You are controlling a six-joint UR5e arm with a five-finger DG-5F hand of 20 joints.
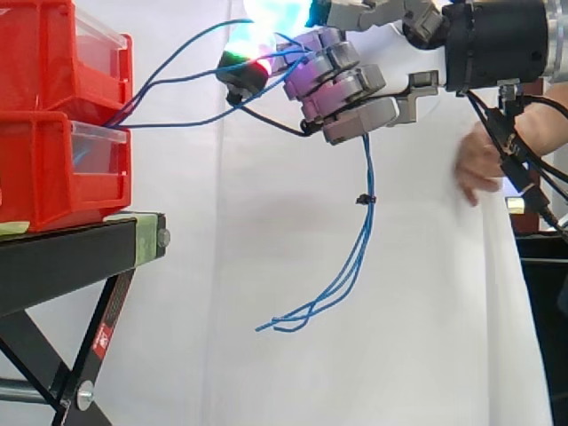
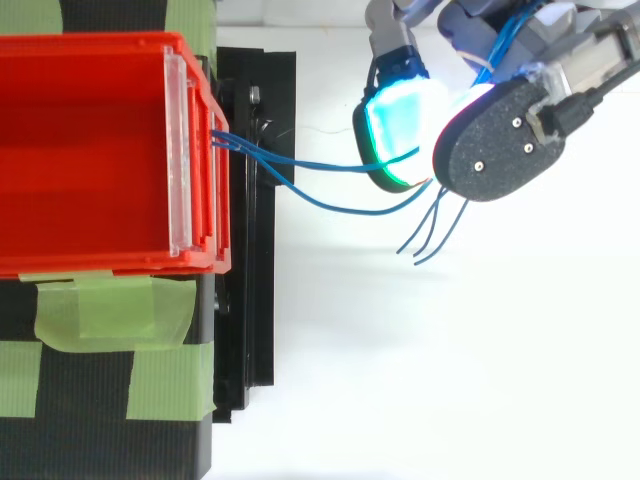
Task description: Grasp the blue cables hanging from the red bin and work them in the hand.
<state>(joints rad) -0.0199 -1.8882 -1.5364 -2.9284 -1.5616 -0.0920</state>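
Hand point(image 1: 346, 89) curled round the blue cables point(image 1: 365, 191), well out from the red bin point(image 1: 40, 169), prob. so the span from bin front to fingers hangs clear of the bin's edge; loose ends dangle below. Open air under them, but a person's hand point(image 1: 479, 164) sits farther from the bin, so less room that way.
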